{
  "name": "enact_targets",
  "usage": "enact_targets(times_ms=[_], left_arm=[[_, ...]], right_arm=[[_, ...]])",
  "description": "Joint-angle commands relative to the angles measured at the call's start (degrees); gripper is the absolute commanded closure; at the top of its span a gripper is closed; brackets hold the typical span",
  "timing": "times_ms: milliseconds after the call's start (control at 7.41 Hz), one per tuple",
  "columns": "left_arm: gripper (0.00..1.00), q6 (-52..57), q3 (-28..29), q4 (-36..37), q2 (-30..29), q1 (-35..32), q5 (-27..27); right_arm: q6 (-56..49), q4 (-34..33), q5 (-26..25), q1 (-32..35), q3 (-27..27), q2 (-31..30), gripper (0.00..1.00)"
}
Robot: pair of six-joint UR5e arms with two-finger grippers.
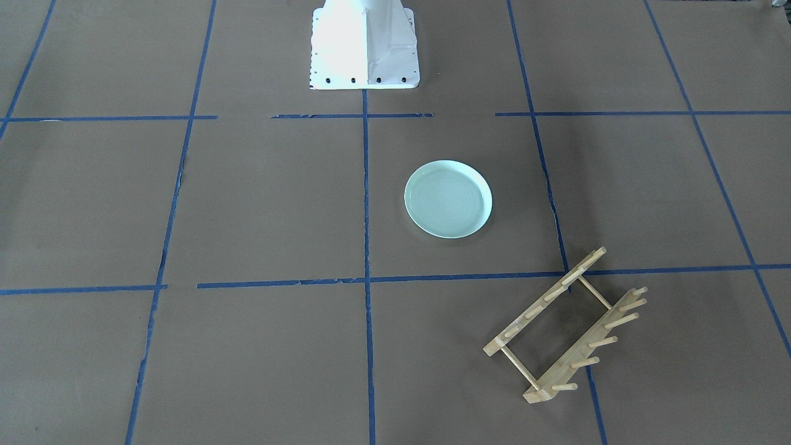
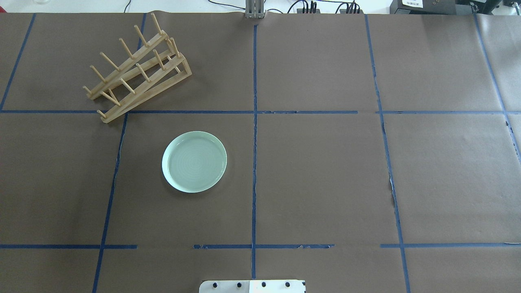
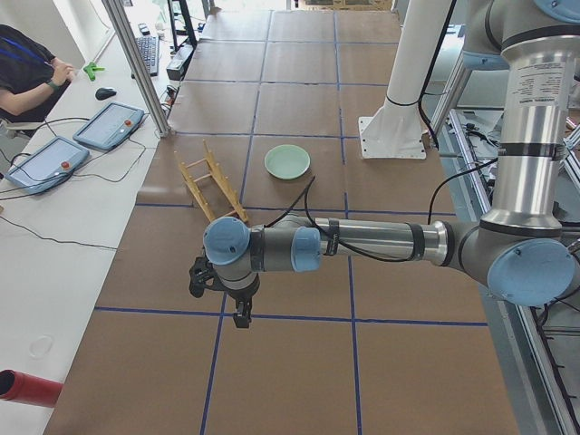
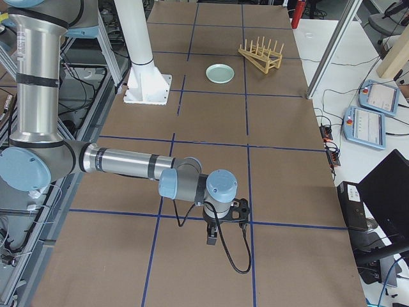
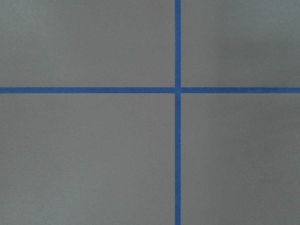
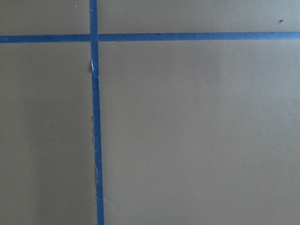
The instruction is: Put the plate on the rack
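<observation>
In the front view the plate (image 1: 448,199) lies flat on the table (image 1: 247,204), rim up, pale mint, glossy, faintly ringed. The rack (image 1: 562,327) stands near, not touching, rails diagonal. Overhead, both sit in the left half, so I judge my left arm (image 3: 362,240) nearer. From the left end, the left claw (image 3: 241,313) hangs well short of the plate, open. From the right end, the right claw (image 4: 212,236) is even farther, likewise open.
</observation>
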Motion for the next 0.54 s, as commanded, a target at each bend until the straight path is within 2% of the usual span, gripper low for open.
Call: enact_targets(times_ms=[0,270,405], left_arm=[[0.00,-0.3,0.1,-0.1,-0.7,0.3,0.0],[0.00,-0.9,-1.4,-0.1,-4.5,0.7,0.0],[0.00,-8.2,-4.9,0.0,-6.3,4.4,0.0]], right_arm=[[0.0,0.0,0.0,0.0,0.0,0.0,0.00],[0.0,0.0,0.0,0.0,0.0,0.0,0.00],[0.0,0.0,0.0,0.1,0.0,0.0,0.00]])
